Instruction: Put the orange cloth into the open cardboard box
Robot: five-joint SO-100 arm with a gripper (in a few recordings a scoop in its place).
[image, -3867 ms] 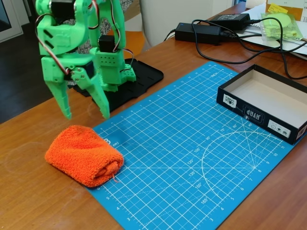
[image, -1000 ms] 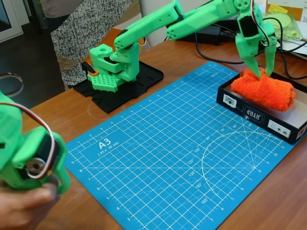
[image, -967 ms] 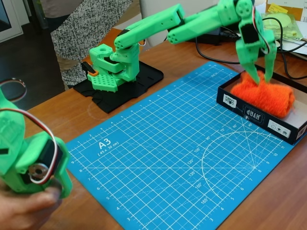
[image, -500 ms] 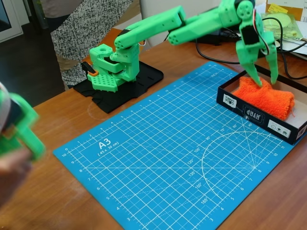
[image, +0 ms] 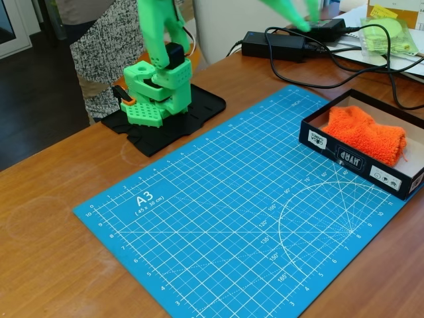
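The orange cloth lies as a fluffy bundle inside the open cardboard box, which is black outside and pale inside and sits at the right edge of the blue mat. A loose thread hangs off the cloth's right end. The green arm is lifted up and back over its base. A blurred green piece of the gripper shows at the top edge, well clear of the box and the cloth. Its jaws are too blurred and cropped to read.
A blue A3 cutting mat covers the middle of the wooden table. Black power bricks and cables lie behind the box, with a green packet at the top right. A person in a speckled garment stands behind the base.
The gripper let go of the cloth, which now rests lower in the box, and the arm swung up and away toward the top of the picture.
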